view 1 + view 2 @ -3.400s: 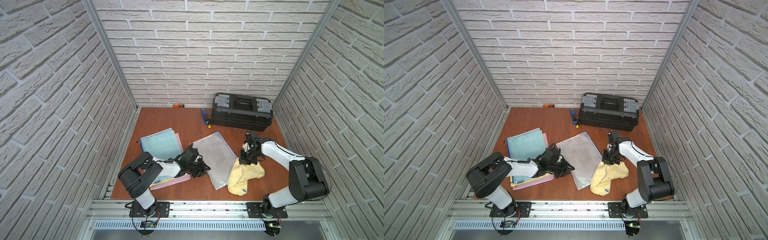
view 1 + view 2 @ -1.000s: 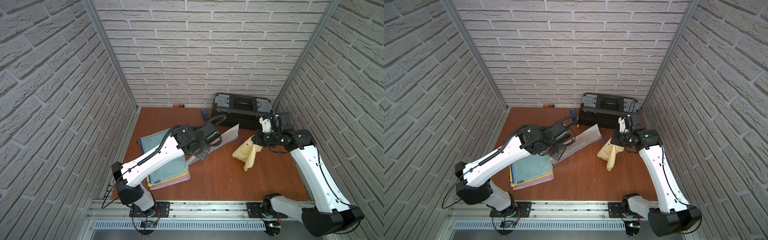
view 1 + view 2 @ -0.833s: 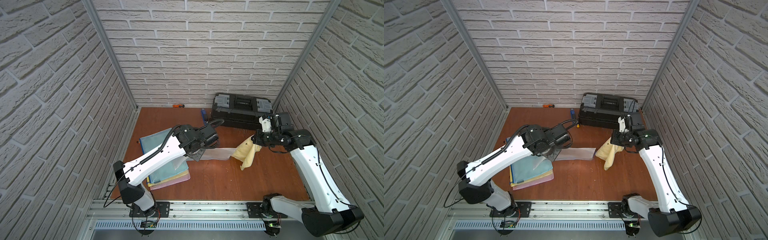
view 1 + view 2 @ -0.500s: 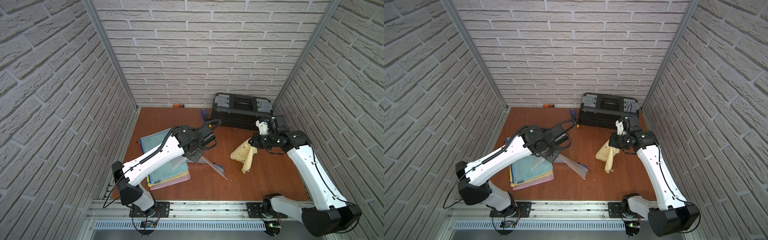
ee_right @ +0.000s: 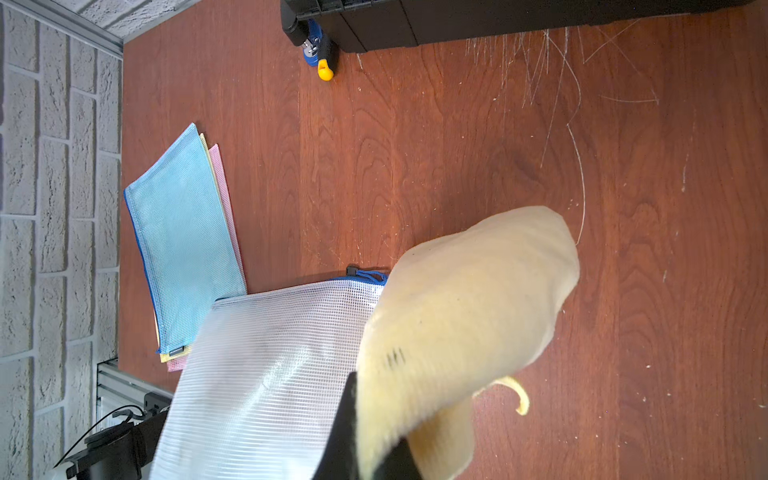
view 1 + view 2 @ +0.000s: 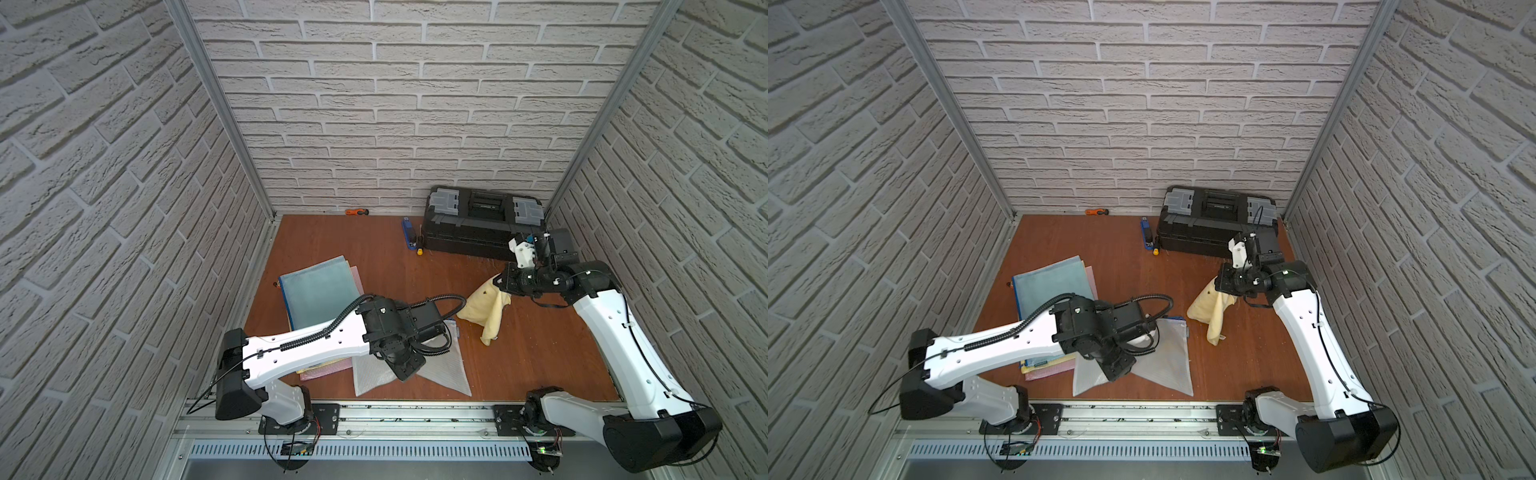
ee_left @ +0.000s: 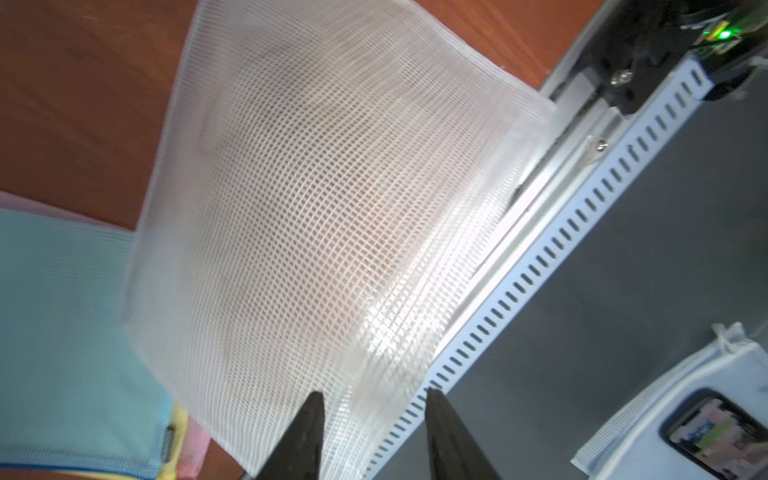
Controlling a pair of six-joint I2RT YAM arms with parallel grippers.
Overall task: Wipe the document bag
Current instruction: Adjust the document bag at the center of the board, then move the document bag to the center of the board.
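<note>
**Top views.** In both, the document bag (image 6: 446, 368) is at near centre, its near part raised off the table. Its left edge meets the coloured bag stack (image 6: 316, 286). The left gripper (image 6: 406, 370) sits over the bag. Farther right, the right gripper (image 6: 500, 282) pinches the yellow cloth (image 6: 484, 309), which hangs clear of the bag.

**Left wrist.** The fingers stand moderately apart with nothing between them. The mesh lies just beyond.

**Right wrist.** The jaws are clamped on the cloth.

**Judgement.** Pin one bag corner with the left, lower the cloth flat, and stroke along the mesh so the bag can't slide.

**Writing.** The small dark tag (image 5: 176, 352) on the blue bag is unreadable. No other writing seen.
</note>
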